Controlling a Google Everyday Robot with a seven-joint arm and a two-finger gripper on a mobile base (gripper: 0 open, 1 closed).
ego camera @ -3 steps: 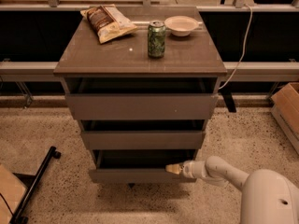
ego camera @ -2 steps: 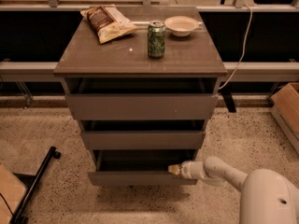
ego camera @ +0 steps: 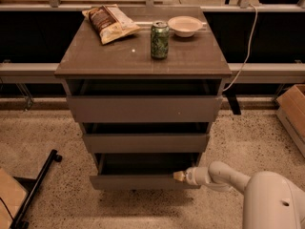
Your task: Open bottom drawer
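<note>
drawers fill the front of a grey-brown cabinet that stands on a speckled floor, three plain flat fronts stacked one under another with no handles. the top drawer has the widest and tallest front, the middle drawer sits below it, and the bottom drawer is lowest, nearest the floor, with the smallest-looking front. a dark opening shows above the bottom drawer's front panel, between it and the middle drawer, and part of the shadowed inside of the drawer can be seen there. the gripper is at the right end of that panel, its pale tip right at the panel's upper edge; whether it touches the edge is hard to say, and whether the tip is spread or pinched together does not show. behind it the white arm runs off to the lower right, where the rounded white robot body fills the corner. on the cabinet top lie a chip bag at the back left, a green can upright near the middle, and a pale bowl just behind and to the right of the can. a white cable hangs down past the cabinet's right side. a cardboard box rests at the right edge on the floor, and a black stand leg lies at the lower left.
</note>
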